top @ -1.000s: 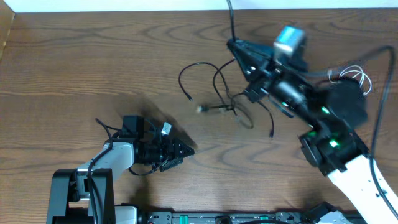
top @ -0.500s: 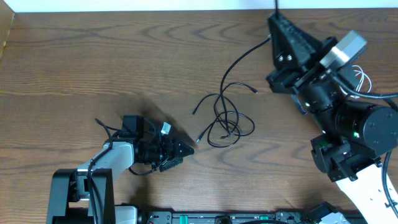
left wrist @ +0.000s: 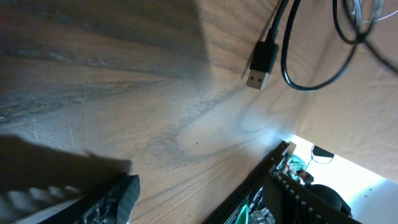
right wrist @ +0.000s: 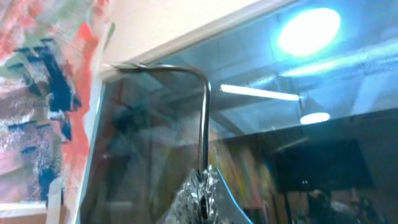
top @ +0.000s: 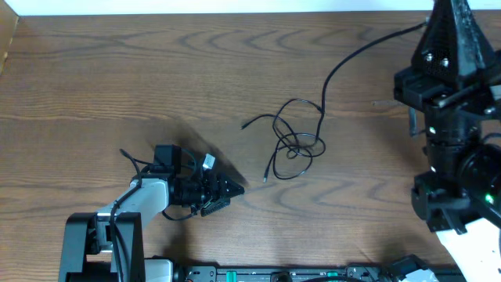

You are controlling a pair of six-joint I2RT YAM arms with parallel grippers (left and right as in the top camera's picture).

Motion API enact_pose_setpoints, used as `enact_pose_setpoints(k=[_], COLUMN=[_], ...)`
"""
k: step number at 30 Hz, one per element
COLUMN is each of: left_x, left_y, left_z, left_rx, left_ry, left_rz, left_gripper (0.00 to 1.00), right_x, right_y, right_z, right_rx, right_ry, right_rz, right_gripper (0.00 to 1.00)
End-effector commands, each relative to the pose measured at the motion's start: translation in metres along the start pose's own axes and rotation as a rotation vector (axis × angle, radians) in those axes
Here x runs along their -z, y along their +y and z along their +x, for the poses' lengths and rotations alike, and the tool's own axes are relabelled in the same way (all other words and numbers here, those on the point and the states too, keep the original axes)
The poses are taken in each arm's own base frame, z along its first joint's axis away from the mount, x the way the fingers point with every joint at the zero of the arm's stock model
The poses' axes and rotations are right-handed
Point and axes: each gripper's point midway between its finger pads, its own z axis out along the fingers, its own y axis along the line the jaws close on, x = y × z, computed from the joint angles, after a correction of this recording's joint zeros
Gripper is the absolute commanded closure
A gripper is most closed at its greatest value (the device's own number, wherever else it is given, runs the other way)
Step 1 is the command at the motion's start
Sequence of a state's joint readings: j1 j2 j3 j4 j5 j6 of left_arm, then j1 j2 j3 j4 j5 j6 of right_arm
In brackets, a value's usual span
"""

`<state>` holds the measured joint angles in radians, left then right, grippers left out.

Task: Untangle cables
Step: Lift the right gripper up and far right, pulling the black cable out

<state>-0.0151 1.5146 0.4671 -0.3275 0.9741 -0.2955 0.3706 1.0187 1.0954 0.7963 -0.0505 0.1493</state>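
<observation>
Overhead: dark wood-grain table. The cables are thin black cords knotted in small overlapping loops mid-table, right of centre, with two loose ends poking out left, one up and one down. A long cable leaves the knot and curves up-right to the right gripper, a black wedge at the top right corner. The left gripper lies low on the table, lower left, pointing at the knot but well short of it, touching no cord. Left wrist: matte wood close up, a flat metal USB plug on a black moulded boot, and a smooth round cord loop beside it. Two ribbed black fingers show, at the frame edge; jaws parted, nothing between them. Right wrist: camera looks up at ceiling lights. The fingers are clamped tight on the long cable, which rises straight from the tips, then bends left in a rounded hook.
</observation>
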Motion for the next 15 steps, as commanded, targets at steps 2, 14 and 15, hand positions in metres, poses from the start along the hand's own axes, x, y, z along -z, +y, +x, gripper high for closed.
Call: enact_pose_setpoints(k=[2,14,15], left_x=[0.0,-0.002,-0.001], left_y=[0.039,0.023,0.028], left_z=[-0.004,-0.019,-0.022], left_rx=[0.028,0.063,0.079], left_ry=[-0.045,-0.091,-0.109], left_rz=[-0.187,-0.107,-0.138], left_gripper=[0.29,0.3,0.3], right_x=[0.0,-0.003,-0.003], right_y=[-0.006,0.033,0.039], right_z=[0.006,-0.041,-0.052], right_rx=[-0.01,-0.039,-0.035], right_ry=[0.067,0.013,-0.005], right_rz=[0.035,-0.162,-0.19], right_gripper=[0.99,0.99,0.99])
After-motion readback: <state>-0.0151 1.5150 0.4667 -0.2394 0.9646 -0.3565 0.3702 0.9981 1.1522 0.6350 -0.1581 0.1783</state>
